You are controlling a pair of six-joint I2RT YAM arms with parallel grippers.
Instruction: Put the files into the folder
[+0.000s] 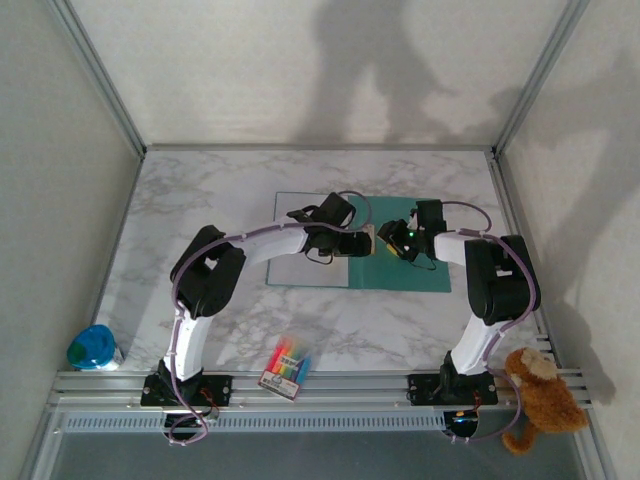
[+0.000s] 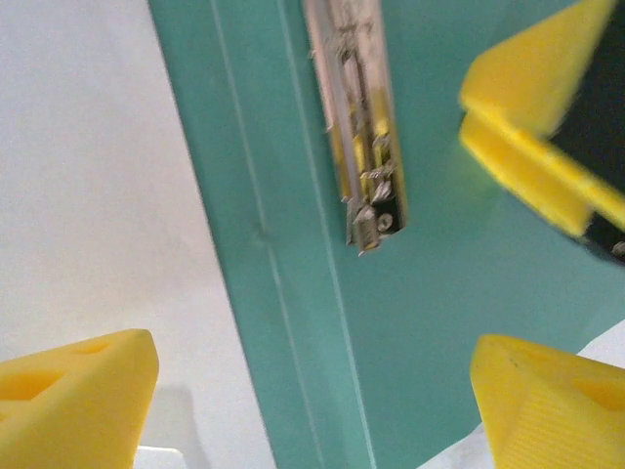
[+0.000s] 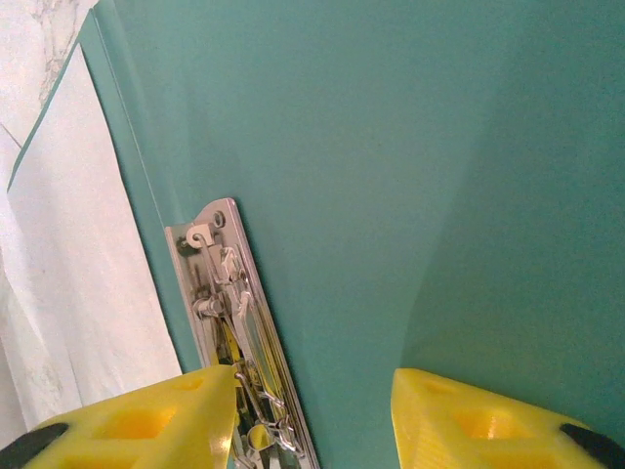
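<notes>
The folder (image 1: 420, 270) is laid open flat mid-table (image 1: 200, 200), with the files (image 2: 88, 195) spread on its left cover beside the clip (image 3: 234, 322). The left gripper (image 2: 312, 371) is held wide open over the spine, empty. The right gripper (image 3: 312, 391) is held half-open by the clip with nothing clamped, probably so the fastener can be worked.

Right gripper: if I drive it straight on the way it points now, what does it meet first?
Probably the folder: the right gripper points at its green inner face, jaws apart with nothing between them. The metal clip sits at the edge of that path and may touch first; depth is hard to judge.
</notes>
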